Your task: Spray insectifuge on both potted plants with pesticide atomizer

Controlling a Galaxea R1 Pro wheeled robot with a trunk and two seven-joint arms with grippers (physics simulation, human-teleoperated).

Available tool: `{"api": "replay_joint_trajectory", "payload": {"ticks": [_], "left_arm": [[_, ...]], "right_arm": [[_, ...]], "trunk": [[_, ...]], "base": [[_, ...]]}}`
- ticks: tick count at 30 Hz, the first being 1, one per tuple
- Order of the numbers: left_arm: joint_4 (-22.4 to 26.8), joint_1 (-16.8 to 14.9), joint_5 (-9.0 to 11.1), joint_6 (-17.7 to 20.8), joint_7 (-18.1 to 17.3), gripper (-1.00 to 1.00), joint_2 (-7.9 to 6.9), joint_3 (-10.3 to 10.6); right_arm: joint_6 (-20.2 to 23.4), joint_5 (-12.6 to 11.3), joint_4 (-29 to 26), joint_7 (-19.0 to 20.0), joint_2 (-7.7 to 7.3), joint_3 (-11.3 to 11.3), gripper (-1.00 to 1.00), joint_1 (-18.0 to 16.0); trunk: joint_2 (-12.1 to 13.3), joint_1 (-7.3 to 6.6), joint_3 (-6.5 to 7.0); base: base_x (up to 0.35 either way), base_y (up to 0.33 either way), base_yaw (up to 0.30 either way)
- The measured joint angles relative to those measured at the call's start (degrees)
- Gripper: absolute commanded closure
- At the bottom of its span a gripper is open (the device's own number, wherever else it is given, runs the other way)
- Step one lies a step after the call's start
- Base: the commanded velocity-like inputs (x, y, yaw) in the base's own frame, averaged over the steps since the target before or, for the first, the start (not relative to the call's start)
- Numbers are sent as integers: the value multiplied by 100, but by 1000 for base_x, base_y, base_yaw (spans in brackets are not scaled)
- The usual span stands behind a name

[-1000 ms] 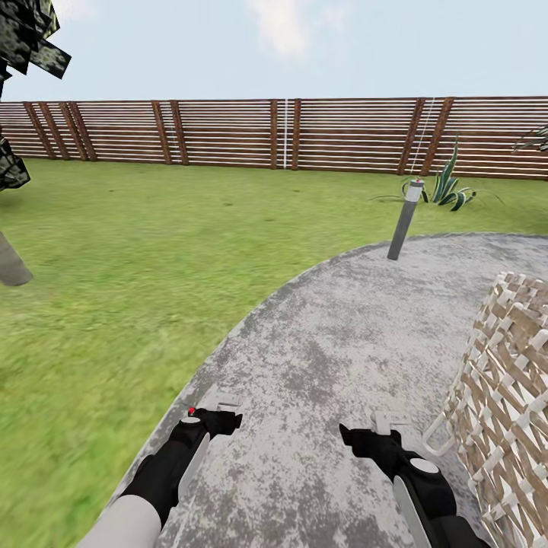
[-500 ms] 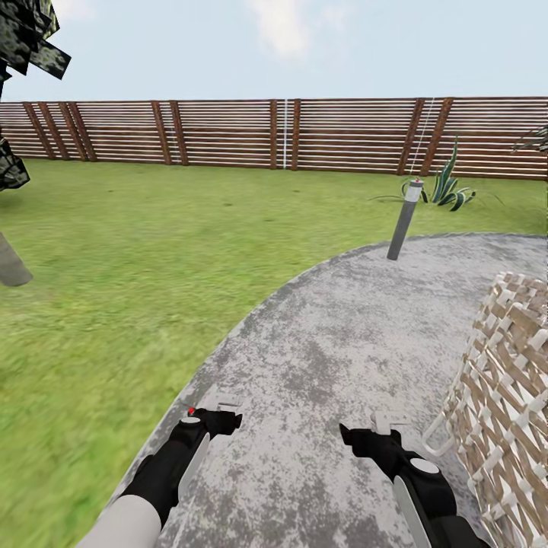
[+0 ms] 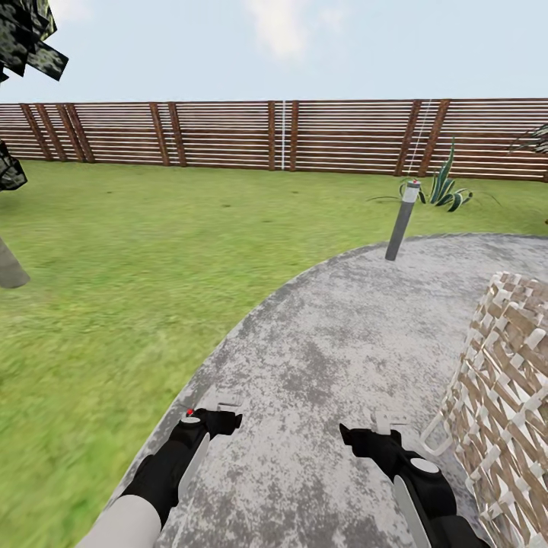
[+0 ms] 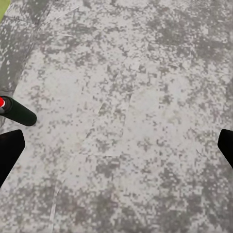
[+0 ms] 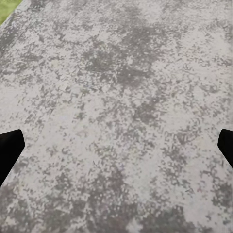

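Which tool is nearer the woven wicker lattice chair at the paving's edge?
Right. The right tool hangs just beside the woven wicker lattice chair; the left tool hangs farther across the grey paving.

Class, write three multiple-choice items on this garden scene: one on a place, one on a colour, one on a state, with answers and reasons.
1. Where does the grey bollard post stand?
A. at the paving's far edge
B. against the fence
C. inside the wicker lattice

2. What colour is the slatted fence?
A. white
B. brown
C. blue

3. How are both grippers?
A. shut on a bottle
B. open, holding nothing
C. gripping the post

Answers: A, its base meets the grey paving by the lawn; B, the slats are brown; B, left gripper and right gripper fingers sit apart over bare paving.
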State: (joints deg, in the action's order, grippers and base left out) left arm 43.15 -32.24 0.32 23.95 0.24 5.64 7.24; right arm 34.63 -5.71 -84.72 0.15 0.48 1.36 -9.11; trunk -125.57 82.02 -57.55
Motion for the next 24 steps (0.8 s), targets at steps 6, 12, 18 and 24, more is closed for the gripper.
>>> {"api": "replay_joint_trajectory", "payload": {"ticks": [6, 12, 18, 24], "left_arm": [[2, 1, 1, 1, -4, -100, -1, -1], [3, 2, 2, 1, -2, -100, -1, -1], [3, 2, 5, 2, -1, -100, -1, -1], [3, 2, 2, 2, 0, -100, -1, -3]], "right_arm": [[4, 1, -25, -1, -5, -11, -100, -1], [5, 1, -27, -1, -5, 0, -100, -1], [4, 1, -28, -1, -5, 1, -100, -1], [1, 1, -28, -1, -5, 2, -100, -1]], "trunk": [[0, 0, -6], [0, 0, -21], [0, 0, -37], [0, 0, -53]], "base": [[0, 0, 187], [0, 0, 269], [0, 0, 275], [0, 0, 276]]}}
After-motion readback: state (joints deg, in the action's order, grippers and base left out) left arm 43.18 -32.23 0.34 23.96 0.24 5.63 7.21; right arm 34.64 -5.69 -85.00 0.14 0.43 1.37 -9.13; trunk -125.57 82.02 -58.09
